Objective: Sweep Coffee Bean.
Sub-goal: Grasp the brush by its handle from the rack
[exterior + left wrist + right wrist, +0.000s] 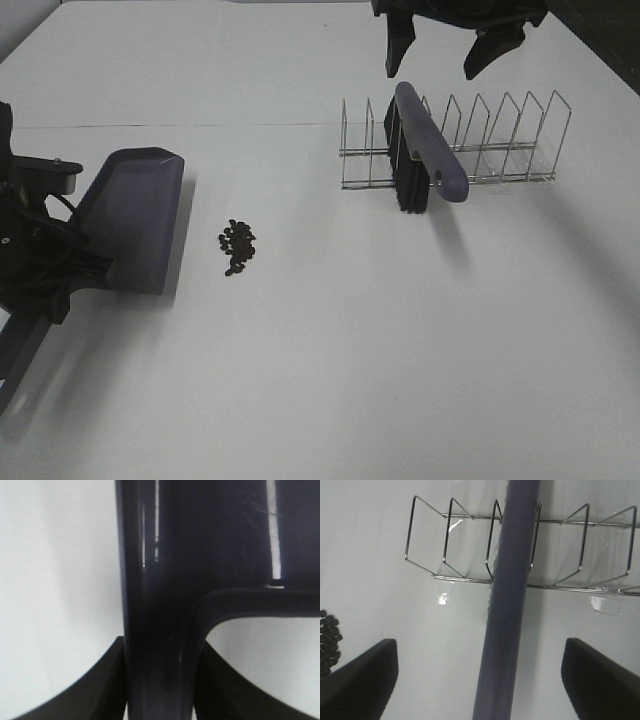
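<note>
The coffee bean cluster point(238, 246) lies on the white table just right of the grey-purple dustpan point(130, 215); it also shows at the edge of the right wrist view point(327, 642). My left gripper point(68, 266) is shut on the dustpan's handle point(157, 630), with the pan resting flat on the table. The purple brush point(428, 150) with black bristles stands in a wire rack point(500, 140). My right gripper point(440, 45) is open and empty, hovering above the brush handle point(507, 605), its fingers point(365, 680) spread on either side.
The rack point(455, 545) is taped to the table at the back right. A seam line point(200, 126) runs across the table behind the dustpan. White table surface point(400, 350) fills the front.
</note>
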You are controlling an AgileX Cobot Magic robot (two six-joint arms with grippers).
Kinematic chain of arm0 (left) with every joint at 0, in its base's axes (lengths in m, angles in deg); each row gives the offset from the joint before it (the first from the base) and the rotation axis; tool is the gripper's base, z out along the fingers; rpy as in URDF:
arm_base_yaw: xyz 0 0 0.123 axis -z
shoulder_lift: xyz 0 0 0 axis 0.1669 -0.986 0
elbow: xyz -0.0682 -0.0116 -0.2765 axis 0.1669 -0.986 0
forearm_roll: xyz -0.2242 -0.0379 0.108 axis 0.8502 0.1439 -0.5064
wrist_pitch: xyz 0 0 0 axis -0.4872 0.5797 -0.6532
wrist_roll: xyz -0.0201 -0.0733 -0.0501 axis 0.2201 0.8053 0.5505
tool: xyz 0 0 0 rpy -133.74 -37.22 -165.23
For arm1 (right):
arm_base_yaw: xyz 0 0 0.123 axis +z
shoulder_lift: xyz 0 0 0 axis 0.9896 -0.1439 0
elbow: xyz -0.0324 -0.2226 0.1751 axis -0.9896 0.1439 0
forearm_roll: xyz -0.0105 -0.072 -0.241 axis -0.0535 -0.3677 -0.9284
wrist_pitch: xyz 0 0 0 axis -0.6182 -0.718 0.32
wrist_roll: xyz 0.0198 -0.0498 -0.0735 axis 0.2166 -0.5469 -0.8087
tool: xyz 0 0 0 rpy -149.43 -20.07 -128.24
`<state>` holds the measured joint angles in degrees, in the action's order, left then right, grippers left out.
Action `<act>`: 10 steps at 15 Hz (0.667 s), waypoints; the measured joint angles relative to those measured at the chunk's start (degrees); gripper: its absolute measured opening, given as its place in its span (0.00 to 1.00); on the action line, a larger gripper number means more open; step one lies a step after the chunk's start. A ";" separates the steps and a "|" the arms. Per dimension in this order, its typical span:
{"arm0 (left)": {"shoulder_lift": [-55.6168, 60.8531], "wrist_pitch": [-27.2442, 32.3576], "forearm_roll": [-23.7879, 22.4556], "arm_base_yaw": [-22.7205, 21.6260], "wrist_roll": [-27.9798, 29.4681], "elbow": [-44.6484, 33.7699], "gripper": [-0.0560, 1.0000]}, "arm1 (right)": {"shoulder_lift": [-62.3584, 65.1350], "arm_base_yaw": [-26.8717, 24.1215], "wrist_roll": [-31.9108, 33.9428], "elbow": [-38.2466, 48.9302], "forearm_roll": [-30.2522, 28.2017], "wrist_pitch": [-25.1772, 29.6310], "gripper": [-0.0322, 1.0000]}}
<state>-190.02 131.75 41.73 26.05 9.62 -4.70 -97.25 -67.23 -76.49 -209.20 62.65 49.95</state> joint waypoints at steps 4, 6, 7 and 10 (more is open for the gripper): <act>0.00 -0.06 0.00 0.00 0.00 0.00 0.37 | -4.81 0.00 -0.17 0.00 0.00 0.00 0.76; 0.00 -0.06 0.00 0.00 0.00 0.00 0.37 | -6.99 0.00 -0.46 0.00 -0.06 0.00 0.76; 0.00 -0.06 0.00 0.00 0.00 0.00 0.37 | -8.02 0.00 -0.46 0.00 -0.06 0.00 0.76; 0.00 -0.11 0.00 0.00 0.00 0.00 0.37 | -9.80 0.00 -0.57 0.00 -0.11 -2.46 0.76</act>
<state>-190.02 131.64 41.73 26.05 9.62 -4.70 -107.05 -67.23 -77.06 -209.20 62.53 47.48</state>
